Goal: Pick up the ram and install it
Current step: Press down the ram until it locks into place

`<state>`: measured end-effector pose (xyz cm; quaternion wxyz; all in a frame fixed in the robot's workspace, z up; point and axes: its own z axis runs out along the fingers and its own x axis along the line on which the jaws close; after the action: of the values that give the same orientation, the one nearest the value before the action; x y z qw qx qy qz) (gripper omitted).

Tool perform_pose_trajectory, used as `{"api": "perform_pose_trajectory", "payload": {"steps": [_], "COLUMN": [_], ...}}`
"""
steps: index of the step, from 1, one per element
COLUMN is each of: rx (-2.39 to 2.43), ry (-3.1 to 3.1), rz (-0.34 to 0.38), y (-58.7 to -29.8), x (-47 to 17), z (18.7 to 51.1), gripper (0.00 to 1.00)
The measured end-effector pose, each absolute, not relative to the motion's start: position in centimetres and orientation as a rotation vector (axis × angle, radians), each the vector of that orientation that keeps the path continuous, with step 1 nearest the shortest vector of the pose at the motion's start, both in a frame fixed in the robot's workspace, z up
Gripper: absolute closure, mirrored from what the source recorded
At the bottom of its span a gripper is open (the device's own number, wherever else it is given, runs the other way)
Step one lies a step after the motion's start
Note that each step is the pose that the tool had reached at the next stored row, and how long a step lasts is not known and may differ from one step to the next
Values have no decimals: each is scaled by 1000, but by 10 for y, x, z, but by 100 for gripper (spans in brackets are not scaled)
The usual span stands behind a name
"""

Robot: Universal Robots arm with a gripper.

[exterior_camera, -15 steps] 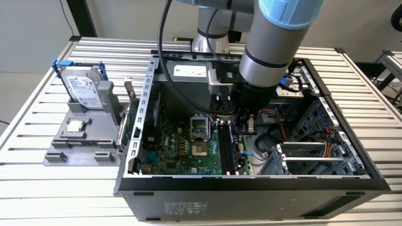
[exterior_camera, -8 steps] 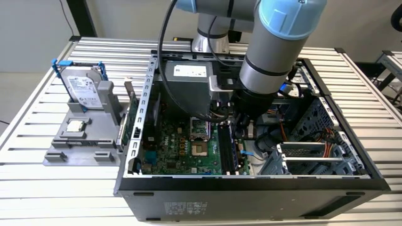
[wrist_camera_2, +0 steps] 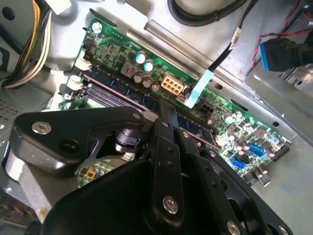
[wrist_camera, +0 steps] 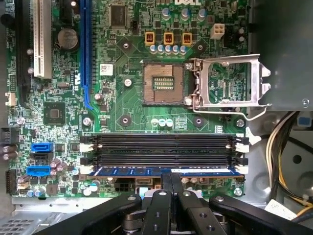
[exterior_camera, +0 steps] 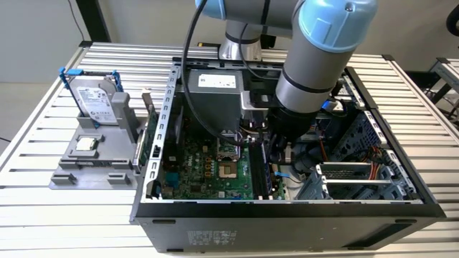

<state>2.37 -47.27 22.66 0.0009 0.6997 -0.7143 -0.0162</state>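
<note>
Ram (wrist_camera: 166,172) seated in outermost motherboard (wrist_camera: 127,98) slot, hand (wrist_camera: 171,182) closed on it.

Ram (wrist_camera: 166,172) in motherboard (wrist_camera: 127,98) slot, gripper (wrist_camera: 171,188) over it, inside case (exterior_camera: 287,207)

Looks like a robotics lab or workshop: slatted aluminium tabletop (exterior_camera: 43,215), opened computer case (exterior_camera: 287,220), grey parts fixture (exterior_camera: 93,172).

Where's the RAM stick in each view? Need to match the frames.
Exterior view: too small to tell; the gripper reaches down by the black slots.
First wrist view: RAM stick lies along the slot nearest the gripper.
Second wrist view: RAM stick runs diagonally behind the gripper.
Shared landmark: the green motherboard.
</note>
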Motion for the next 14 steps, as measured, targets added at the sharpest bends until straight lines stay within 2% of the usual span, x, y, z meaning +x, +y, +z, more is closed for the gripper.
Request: {"api": "perform_pose_trajectory", "payload": {"steps": [7, 14], "rx": [2195, 2197], "ry": [-2241, -2243], "rz": [-49, -51], "y": [-475, -475], "x": [23, 23], "z": [218, 249], "gripper": [100, 100]}}
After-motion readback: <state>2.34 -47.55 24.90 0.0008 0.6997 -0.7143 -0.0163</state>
